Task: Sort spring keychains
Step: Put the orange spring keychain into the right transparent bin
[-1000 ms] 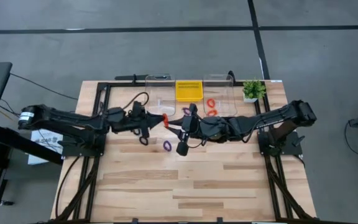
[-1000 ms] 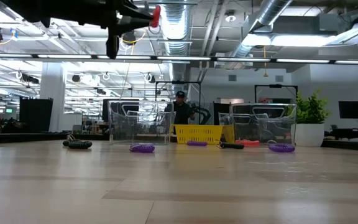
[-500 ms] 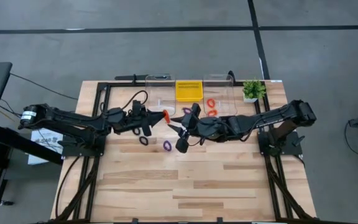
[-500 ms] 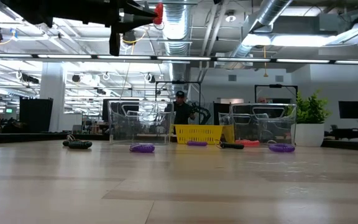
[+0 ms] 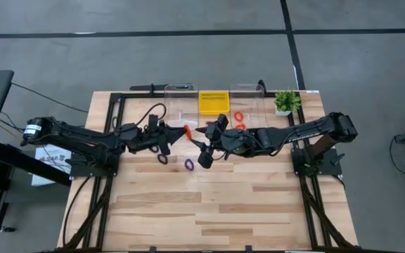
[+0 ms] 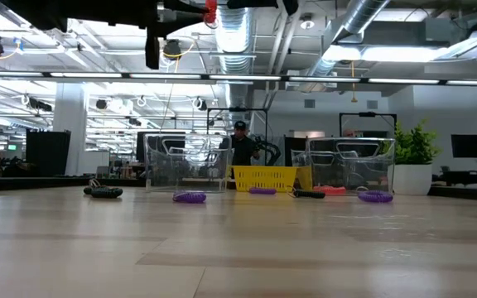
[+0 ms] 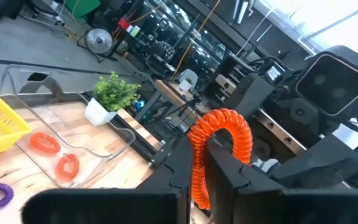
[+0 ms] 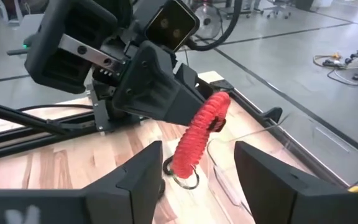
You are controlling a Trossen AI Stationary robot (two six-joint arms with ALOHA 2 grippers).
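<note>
Above the wooden table's (image 5: 209,211) far-middle, the left gripper (image 7: 197,163) pinches an orange-red coiled spring keychain (image 7: 219,146) while the right gripper (image 8: 197,165), fingers spread, faces it; closing squarely around the coil should secure the handover.

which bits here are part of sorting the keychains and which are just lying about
Part of the job:
- orange-red coiled spring keychain, held up in the shut left tool
- open right tool facing it
- purple coiled keychain on the table
- two orange-red keychains in the clear plastic bin
- yellow slotted basket

Just lying about:
- small green potted plant
</note>
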